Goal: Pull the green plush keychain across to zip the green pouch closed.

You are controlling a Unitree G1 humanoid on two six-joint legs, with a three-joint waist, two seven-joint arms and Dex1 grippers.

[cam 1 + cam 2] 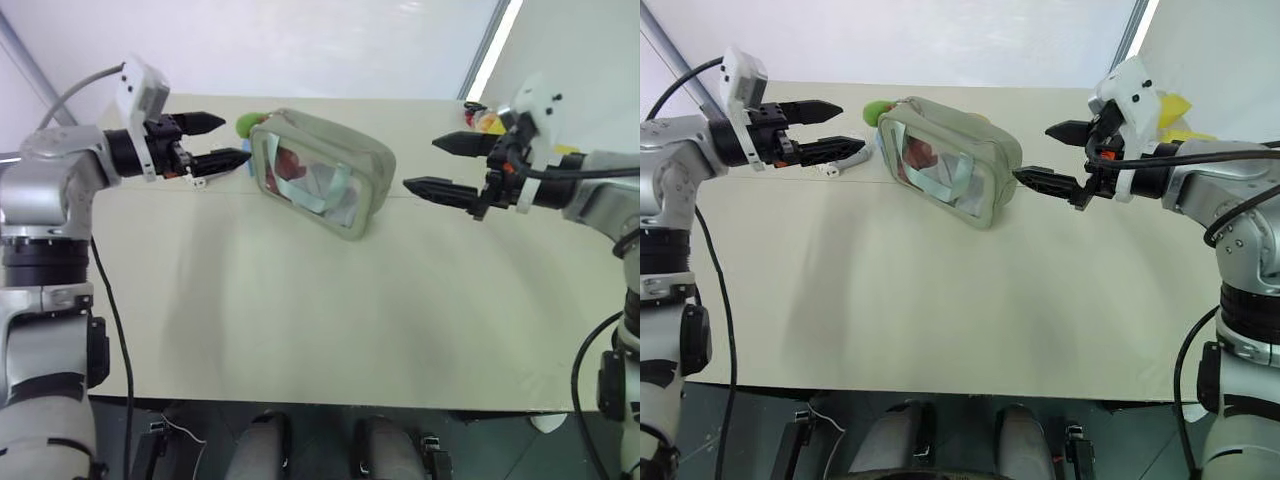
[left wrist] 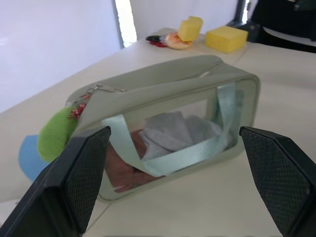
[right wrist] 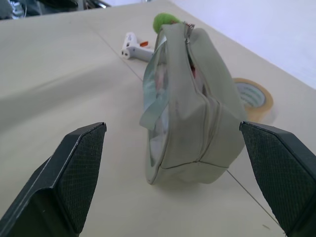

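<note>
Here, our readings, all placed against the green pouch (image 1: 318, 172).
Pouch: on the table (image 1: 300, 320), long axis slanting left-far to right-near, window toward us.
Green plush keychain (image 1: 246, 124): at its far-left end.
Left gripper (image 1: 218, 140): left of it, released, empty.
Right gripper (image 1: 440, 165): right of it, released, empty.

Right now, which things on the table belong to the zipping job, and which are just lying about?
For the job:
- green pouch, standing on its edge
- green plush keychain at its zip end
- left gripper and right gripper, both open

Lying about:
- tape roll
- white glue gun
- yellow blocks
</note>
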